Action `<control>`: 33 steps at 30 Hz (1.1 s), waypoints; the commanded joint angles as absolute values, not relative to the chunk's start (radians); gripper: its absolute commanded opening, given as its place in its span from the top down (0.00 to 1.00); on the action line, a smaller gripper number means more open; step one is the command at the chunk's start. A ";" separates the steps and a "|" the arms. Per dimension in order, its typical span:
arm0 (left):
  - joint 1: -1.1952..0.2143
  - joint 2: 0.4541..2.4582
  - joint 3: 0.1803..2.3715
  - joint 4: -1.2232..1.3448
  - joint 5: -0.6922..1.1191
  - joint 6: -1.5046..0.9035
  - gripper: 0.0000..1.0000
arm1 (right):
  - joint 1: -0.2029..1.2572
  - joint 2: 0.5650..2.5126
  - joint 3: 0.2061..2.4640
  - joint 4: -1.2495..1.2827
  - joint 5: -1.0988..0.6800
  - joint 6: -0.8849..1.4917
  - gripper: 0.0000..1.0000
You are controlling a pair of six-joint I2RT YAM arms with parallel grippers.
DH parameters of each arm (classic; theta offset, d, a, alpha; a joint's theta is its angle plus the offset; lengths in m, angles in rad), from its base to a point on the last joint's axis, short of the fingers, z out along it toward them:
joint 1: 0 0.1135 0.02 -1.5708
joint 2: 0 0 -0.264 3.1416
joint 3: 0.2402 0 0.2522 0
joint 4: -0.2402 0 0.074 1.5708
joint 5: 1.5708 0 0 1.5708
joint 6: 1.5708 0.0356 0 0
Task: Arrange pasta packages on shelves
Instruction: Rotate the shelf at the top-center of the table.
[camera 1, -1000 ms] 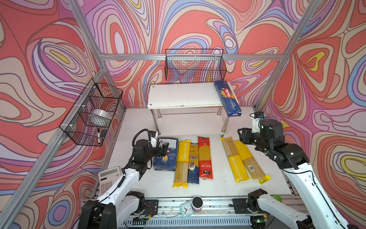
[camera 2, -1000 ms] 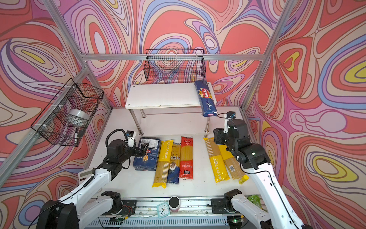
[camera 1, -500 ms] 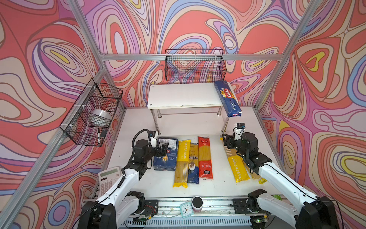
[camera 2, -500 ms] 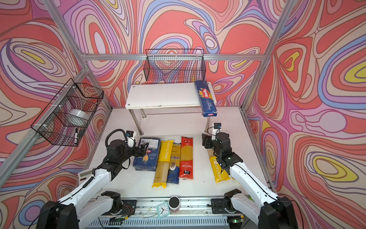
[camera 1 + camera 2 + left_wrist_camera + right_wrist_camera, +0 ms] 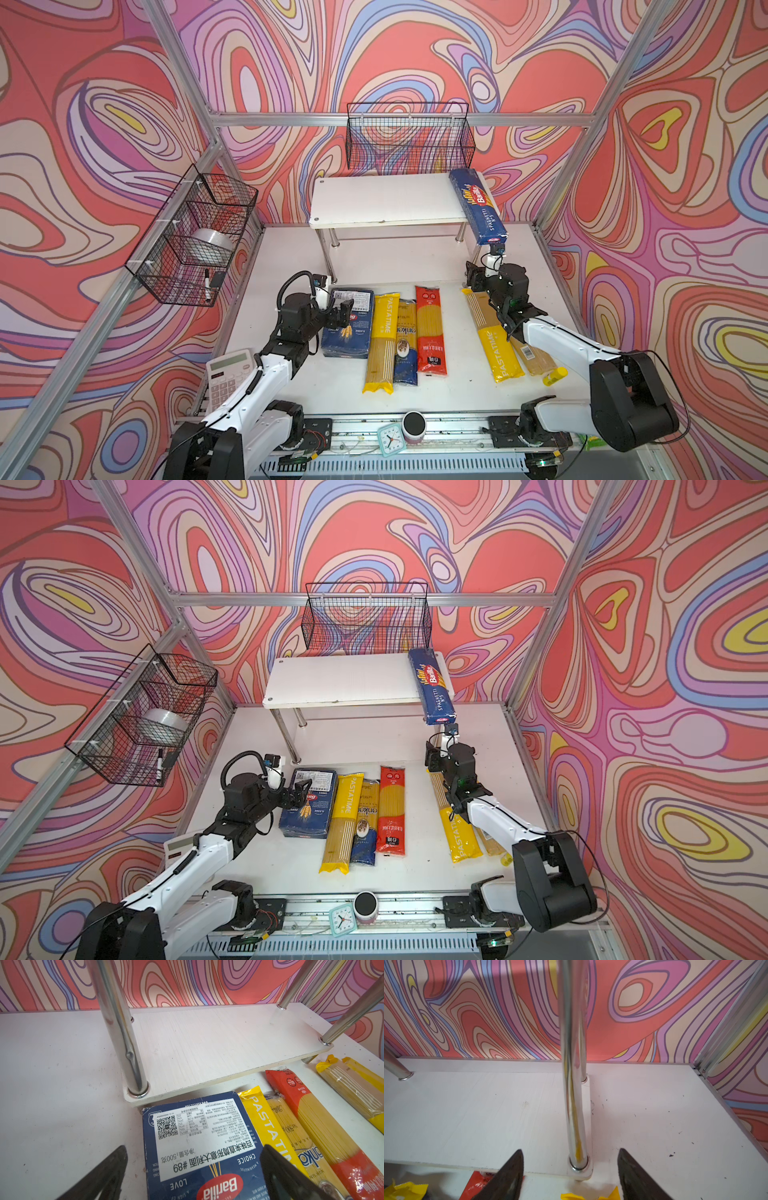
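- Left gripper (image 5: 340, 311): open, fingers spread across the wide box (image 5: 349, 338).
- Wide box: flat on the table (image 5: 415, 405), before the rack (image 5: 386, 199).
- Yellow pack (image 5: 384, 336), blue pack (image 5: 405, 349), red pack (image 5: 430, 332): side by side on the table.
- Yellow pair (image 5: 496, 349): on the table, partly under the right arm.
- Right gripper (image 5: 570, 1149): open, empty, facing a rack leg (image 5: 572, 1064).
- Slim box (image 5: 478, 205): top shelf, right end, overhanging the front.

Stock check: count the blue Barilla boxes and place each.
2. The slim Barilla box lies at the right end of the top shelf, overhanging its front. The wide Barilla box lies on the table beside a yellow PASTATIME bag. None seems hidden.
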State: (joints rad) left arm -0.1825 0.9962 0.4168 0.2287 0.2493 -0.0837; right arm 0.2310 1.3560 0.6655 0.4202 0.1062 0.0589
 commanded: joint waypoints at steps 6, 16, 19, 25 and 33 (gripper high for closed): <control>-0.183 0.986 0.412 0.241 0.240 -0.094 0.00 | 0.206 1.427 0.727 0.491 0.046 0.035 0.31; -0.182 0.995 0.417 0.238 0.239 -0.094 0.00 | 0.196 1.495 0.758 0.509 0.001 0.042 0.41; -0.182 0.996 0.419 0.237 0.239 -0.094 0.00 | 0.196 1.509 0.773 0.496 -0.008 0.054 0.48; -0.182 0.992 0.417 0.237 0.239 -0.096 0.00 | 0.196 1.512 0.769 0.490 -0.020 0.064 0.60; -0.182 0.996 0.418 0.236 0.241 -0.094 0.00 | 0.196 1.488 0.743 0.484 -0.019 0.083 0.79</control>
State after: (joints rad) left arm -0.1825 0.9962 0.4171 0.2287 0.2428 -0.0864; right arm 0.1898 1.5036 0.7528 0.4862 0.0051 0.0677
